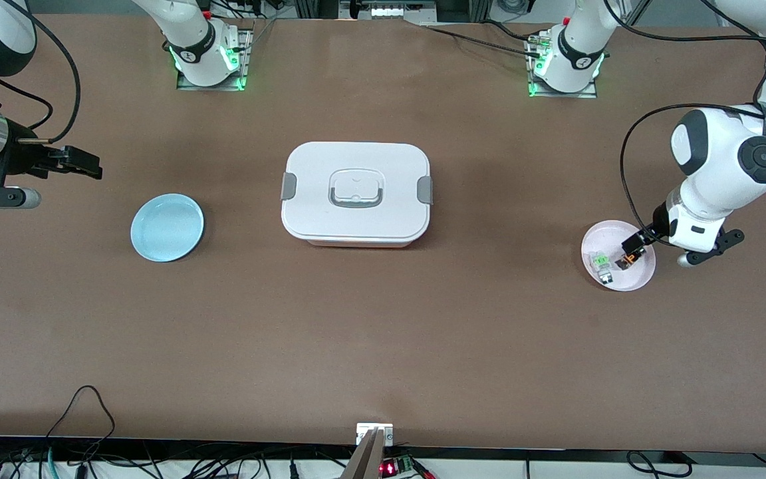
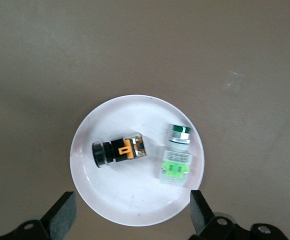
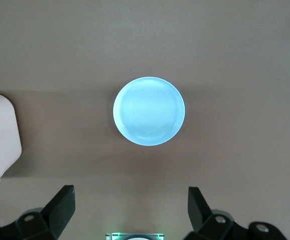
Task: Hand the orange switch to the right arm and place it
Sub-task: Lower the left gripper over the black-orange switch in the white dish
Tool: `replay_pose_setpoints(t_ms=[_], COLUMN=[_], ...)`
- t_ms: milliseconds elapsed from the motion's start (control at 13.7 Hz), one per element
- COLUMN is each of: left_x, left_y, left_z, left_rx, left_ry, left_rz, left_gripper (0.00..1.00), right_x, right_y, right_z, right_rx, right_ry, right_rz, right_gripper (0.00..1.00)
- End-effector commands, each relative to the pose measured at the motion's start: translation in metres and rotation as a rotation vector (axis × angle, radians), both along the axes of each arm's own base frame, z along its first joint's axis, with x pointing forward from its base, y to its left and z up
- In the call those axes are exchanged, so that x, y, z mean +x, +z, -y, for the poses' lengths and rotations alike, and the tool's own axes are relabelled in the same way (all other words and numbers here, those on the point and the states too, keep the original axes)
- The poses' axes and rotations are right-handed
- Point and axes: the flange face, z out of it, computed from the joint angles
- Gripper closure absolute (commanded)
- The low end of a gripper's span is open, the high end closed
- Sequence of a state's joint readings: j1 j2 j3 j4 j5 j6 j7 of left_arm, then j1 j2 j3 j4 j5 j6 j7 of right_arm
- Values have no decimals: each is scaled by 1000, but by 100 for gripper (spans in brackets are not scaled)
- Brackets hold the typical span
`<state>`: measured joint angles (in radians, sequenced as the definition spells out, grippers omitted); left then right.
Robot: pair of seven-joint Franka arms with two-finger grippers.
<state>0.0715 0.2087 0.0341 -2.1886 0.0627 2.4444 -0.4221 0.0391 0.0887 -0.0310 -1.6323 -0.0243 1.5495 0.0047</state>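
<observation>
Hiding orange switch (image 1: 629, 258) perhaps partly: left gripper (image 1: 637, 245)

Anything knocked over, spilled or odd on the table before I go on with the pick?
Nothing stands out. The orange switch and the green-topped component lie apart in the pink plate, the left hand open above them. The blue plate holds nothing, the white box is lidded, and the right hand waits open.
</observation>
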Motion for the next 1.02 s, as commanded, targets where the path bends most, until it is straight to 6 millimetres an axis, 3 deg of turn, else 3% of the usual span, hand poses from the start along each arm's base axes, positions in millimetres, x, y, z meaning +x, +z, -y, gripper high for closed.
replay_pose_setpoints(t_ms=[0,438,949], left_x=[4,10,4], left_y=[-29,-79,-100], left_z=[-12,-11,-27], left_rx=[45,32,32], left_ry=[-36,-2,10], left_rz=[44,100,77], left_gripper=[0,0,0], right_x=[1,1,1], right_y=[6,5,5], right_z=[0,1,0], right_rx=[6,7,7], right_ry=[0,-2,0], right_rz=[3,-2,-2], right_gripper=[0,0,0])
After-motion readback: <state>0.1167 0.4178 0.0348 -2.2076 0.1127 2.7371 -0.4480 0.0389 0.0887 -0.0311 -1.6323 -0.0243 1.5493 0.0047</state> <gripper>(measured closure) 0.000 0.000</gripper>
